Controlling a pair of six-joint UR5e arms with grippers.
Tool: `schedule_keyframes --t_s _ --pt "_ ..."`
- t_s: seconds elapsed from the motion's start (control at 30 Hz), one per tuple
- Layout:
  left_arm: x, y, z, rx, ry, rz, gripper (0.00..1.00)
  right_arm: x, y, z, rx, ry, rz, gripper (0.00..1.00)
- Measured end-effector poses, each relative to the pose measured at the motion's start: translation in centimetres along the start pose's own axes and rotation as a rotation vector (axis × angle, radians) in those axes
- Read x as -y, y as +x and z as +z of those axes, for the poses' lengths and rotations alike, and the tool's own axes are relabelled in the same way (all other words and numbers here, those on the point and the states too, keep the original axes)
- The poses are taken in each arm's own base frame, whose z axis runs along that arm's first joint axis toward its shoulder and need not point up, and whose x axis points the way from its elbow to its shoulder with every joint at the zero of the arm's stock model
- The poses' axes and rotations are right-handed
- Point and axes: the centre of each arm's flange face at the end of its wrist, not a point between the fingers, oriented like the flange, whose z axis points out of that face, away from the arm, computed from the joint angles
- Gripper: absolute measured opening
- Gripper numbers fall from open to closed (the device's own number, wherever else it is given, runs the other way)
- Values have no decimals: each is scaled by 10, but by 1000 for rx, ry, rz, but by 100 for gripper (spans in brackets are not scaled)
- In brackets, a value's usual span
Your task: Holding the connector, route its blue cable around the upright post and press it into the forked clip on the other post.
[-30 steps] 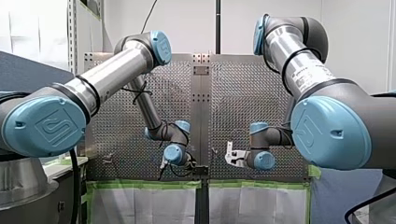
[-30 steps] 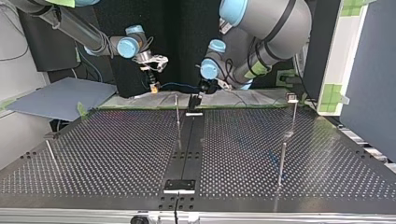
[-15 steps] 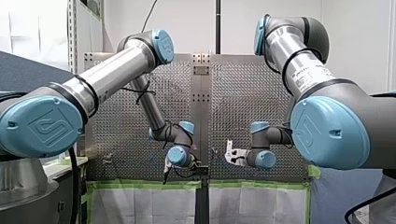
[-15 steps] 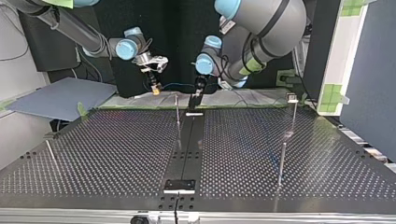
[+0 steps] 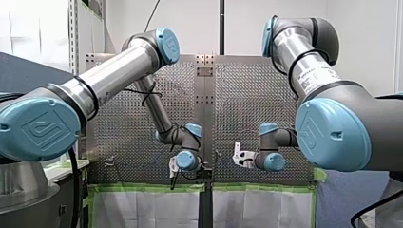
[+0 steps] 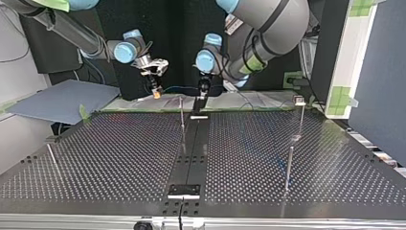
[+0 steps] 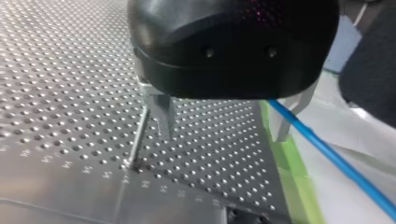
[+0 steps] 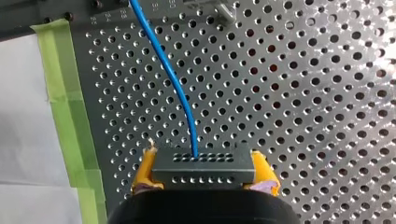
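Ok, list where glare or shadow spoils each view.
Right wrist view: glare whitens the perforated table beside the connector. Left wrist view: sheen on the table, blue cable stands out. Top view: my right gripper hangs against a dark backdrop.

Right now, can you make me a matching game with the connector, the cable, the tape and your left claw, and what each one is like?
Things:
1. connector
2. cable
3. tape
4. left claw

What it is like:
a. green
b. open, holding nothing
c. squeezed in my right claw
d. blue

Pairs: 1-c, 2-d, 3-a, 4-b.
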Motion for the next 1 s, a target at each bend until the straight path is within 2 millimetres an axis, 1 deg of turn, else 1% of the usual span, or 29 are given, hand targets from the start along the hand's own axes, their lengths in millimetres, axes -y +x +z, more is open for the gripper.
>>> schedule_keyframes --t_s 0.2,0.3,0.8,1.0 --pt "13 0 -5 42 -15 -58 100 -8 2 0 -3 -10 6 0" --pt "16 0 -7 61 -31 -91 100 -10 2 0 -4 -13 10 0" --pt "19 -8 -6 180 -105 -244 100 -25 8 2 -22 -32 42 0" --pt "18 -13 -5 235 -146 -234 100 -30 11 3 -33 -35 43 0"
